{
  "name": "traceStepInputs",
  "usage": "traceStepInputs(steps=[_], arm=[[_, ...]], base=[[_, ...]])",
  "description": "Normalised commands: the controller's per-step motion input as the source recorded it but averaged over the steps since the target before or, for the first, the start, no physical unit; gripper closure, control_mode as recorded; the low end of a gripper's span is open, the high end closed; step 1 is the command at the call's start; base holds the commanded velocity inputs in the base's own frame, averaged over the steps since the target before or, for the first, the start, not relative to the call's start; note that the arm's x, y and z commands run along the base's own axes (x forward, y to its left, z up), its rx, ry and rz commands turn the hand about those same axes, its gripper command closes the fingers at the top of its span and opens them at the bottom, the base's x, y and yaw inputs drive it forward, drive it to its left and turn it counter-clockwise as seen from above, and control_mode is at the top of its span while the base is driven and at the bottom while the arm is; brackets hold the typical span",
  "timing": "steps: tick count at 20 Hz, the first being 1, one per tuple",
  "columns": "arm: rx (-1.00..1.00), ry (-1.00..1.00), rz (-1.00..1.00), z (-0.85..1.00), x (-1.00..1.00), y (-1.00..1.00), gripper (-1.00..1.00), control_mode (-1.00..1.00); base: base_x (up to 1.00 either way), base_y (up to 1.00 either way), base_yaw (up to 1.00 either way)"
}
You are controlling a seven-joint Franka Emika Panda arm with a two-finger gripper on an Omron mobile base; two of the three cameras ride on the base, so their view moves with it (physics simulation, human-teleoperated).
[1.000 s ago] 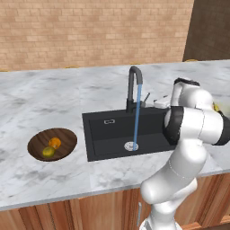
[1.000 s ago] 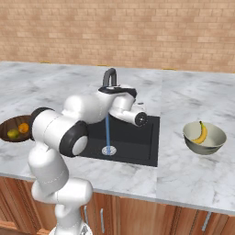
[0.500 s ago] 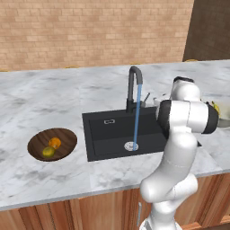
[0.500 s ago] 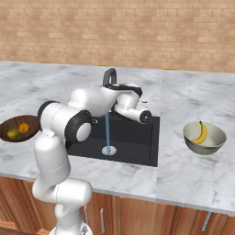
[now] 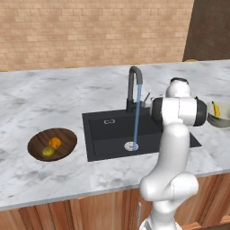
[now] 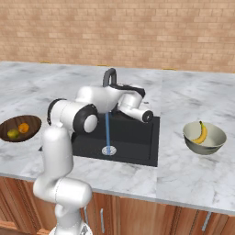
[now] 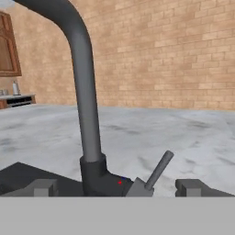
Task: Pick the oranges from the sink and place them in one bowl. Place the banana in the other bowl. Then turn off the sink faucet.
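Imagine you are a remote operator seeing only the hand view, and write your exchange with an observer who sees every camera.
Operator: Is water running?
Observer: Yes, a blue stream falls from the sink faucet onto the drain of the sink.
Operator: Where are the oranges?
Observer: Both oranges lie in the wooden bowl.
Operator: And the banana?
Observer: The banana lies in the pale bowl.

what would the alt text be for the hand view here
Close view of the dark grey sink faucet rising from its base on the marble counter, its thin side lever angled up to the right. The gripper is open, its two finger tips low on either side of the faucet base and lever, with a brick wall behind.
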Motion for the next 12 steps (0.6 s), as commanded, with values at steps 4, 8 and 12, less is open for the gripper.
traceStepInputs(steps=[4, 8, 12], arm=[[0.02, 0.03, 0.00, -0.26, 0.46, 0.00, -1.00, -1.00], [0.03, 0.03, 0.00, -0.17, 0.47, 0.00, -1.00, -1.00], [0.03, 0.04, 0.00, -0.14, 0.41, -0.03, -1.00, -1.00]], base=[[0.00, 0.00, 0.00], [0.00, 0.00, 0.00], [0.00, 0.00, 0.00]])
